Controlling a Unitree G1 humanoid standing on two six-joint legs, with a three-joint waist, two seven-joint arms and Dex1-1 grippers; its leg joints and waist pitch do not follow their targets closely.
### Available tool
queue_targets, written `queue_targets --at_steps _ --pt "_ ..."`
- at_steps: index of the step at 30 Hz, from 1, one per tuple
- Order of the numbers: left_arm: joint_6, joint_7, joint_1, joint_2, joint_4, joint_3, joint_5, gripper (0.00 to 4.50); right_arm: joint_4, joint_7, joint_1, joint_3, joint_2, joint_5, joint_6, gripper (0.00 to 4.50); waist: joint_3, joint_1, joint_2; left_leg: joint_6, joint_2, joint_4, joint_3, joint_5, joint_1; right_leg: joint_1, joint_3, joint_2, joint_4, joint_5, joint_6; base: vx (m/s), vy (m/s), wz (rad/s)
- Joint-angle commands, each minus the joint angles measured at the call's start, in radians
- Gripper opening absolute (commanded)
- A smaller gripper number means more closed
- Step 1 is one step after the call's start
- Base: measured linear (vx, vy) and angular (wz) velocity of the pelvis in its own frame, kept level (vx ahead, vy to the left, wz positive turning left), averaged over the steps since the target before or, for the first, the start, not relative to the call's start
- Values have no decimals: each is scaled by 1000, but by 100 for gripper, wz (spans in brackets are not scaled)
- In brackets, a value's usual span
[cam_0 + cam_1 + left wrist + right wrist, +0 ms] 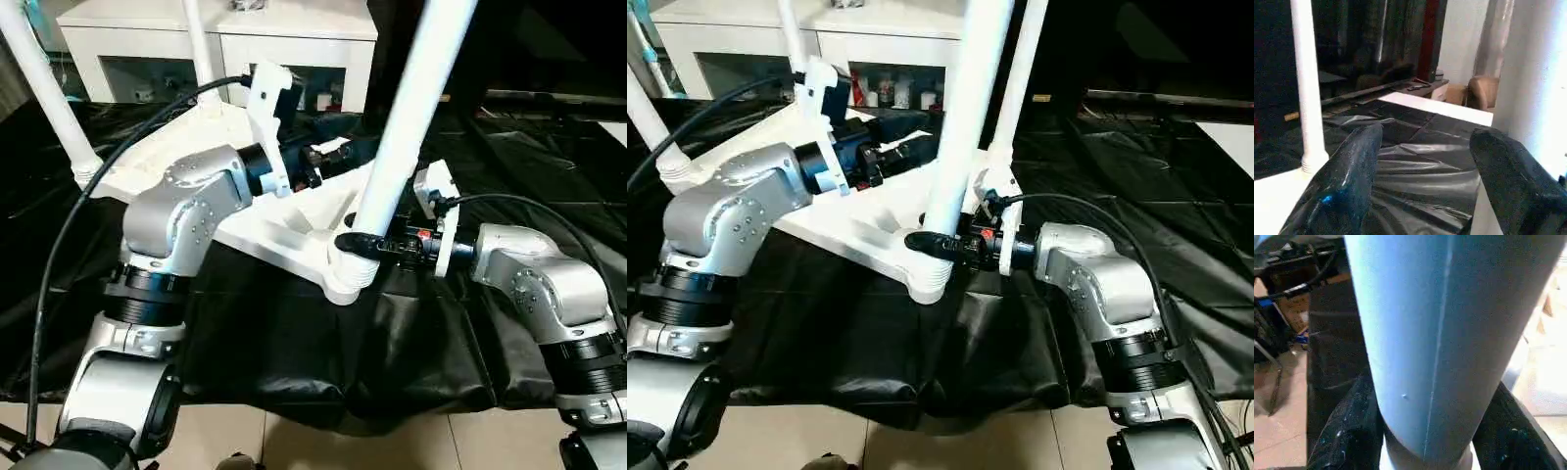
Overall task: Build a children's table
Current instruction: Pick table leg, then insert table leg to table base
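left tool (1420, 186): fingers apart, empty | right tool (355, 243): clamped, apparently firmly, on leg (407, 117)

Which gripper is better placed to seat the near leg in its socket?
Right. The right gripper is shut on the near leg just above its socket. The left gripper is open, holding nothing, over the tabletop.

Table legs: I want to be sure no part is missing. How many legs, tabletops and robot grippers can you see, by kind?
White legs: 4
Tabletop: 1
Grippers, left gripper and right gripper: 2
Total: 7
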Motion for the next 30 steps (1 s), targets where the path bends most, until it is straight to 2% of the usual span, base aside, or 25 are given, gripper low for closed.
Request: queue_targets --at_steps 1,2,3,7,9,10,13,14,15,17,18,19,20,23,24,26,28,30 --pt "-67 13 -21 23 58 -3 53 341 21 -30 2 -12 -4 -19 -12 186 -78 -1 -3 26 34 -65 -14 -144 15 59 43 -55 -73 -124 -208 0 0 0" --pt "-137 16 -28 61 116 -6 109 341 37 -59 0 -31 -4 -28 -27 186 -78 -1 -2 21 32 -66 -14 -149 16 58 43 -54 -74 -133 -194 0 0 0" --pt "-137 16 -28 61 116 -6 109 341 37 -59 0 -31 -4 -28 -27 186 -79 -1 -1 19 33 -67 -15 -153 17 58 43 -55 -75 -137 -188 0 0 0" --pt "-251 -48 -22 150 201 -41 187 341 84 -137 -5 -79 -1 -50 -52 186 -81 -9 7 -2 33 -69 -16 -152 19 55 43 -55 -70 -106 -191 0 0 0" --pt "-353 -171 -2 242 271 -160 288 341 84 -159 17 -99 -14 -62 -54 186 -81 -9 9 -3 33 -70 -16 -152 21 55 44 -53 -69 -93 -194 0 0 0" --pt "-388 -205 2 259 299 -205 322 341 75 -157 27 -95 -20 -67 -54 186 -80 -10 10 -3 33 -71 -15 -156 21 56 45 -53 -65 -87 -191 0 0 0" --pt "-443 -276 6 267 349 -265 362 341 62 -151 41 -83 -28 -75 -54 186 -81 -6 11 -5 36 -71 -13 -156 23 55 46 -56 -66 -69 -203 0 0 0" --pt "-462 -303 3 260 379 -289 376 341 58 -152 46 -79 -29 -76 -54 186 -81 -2 12 -10 38 -72 -13 -163 23 55 45 -59 -63 -61 -218 0 0 0" --pt "-502 -363 -7 240 450 -343 411 341 48 -153 56 -70 -32 -79 -53 186 -80 -1 11 -7 35 -72 -13 -169 23 54 45 -58 -68 -72 -218 0 0 0" --pt "-531 -377 -19 222 508 -370 444 341 44 -157 60 -67 -31 -80 -53 186 -79 0 11 -10 35 -73 -13 -187 22 58 47 -60 -72 -103 -210 0 0 0" --pt "-592 -373 -43 204 596 -404 502 341 38 -161 65 -65 -28 -82 -52 186 -80 0 12 -16 38 -74 -15 -195 23 58 47 -65 -69 -102 -215 0 0 0" --pt "-610 -363 -51 200 621 -413 521 341 36 -162 67 -64 -28 -83 -51 186 -79 -2 13 -14 35 -73 -14 -207 23 56 47 -61 -77 -113 -207 0 0 0" --pt "-660 -317 -85 188 704 -444 582 341 24 -162 74 -60 -31 -84 -47 186 -81 -1 15 -15 36 -73 -17 -206 22 61 47 -64 -73 -105 -207 0 0 0" --pt "-697 -273 -120 181 774 -478 640 341 10 -159 84 -57 -36 -84 -41 186 -83 -2 13 -11 36 -72 -19 -198 21 63 46 -63 -71 -78 -205 0 0 0" --pt "-704 -260 -134 176 800 -489 657 341 3 -157 89 -55 -39 -86 -40 186 -84 -2 18 -11 38 -72 -20 -190 21 64 46 -66 -66 -56 -218 0 0 0" --pt "-721 -229 -158 163 850 -505 681 341 -5 -156 97 -53 -42 -89 -40 186 -82 -3 15 1 37 -70 -18 -185 21 64 46 -63 -66 -31 -241 0 0 0" --pt "-744 -172 -182 140 915 -520 713 341 -13 -160 106 -51 -42 -94 -41 186 -84 -2 20 9 35 -67 -18 -182 20 65 46 -62 -66 -23 -246 0 0 0" --pt "-760 -143 -195 120 959 -518 726 341 -22 -162 112 -49 -44 -94 -38 186 -84 0 17 14 36 -67 -17 -183 21 66 46 -64 -68 -29 -248 0 0 0"
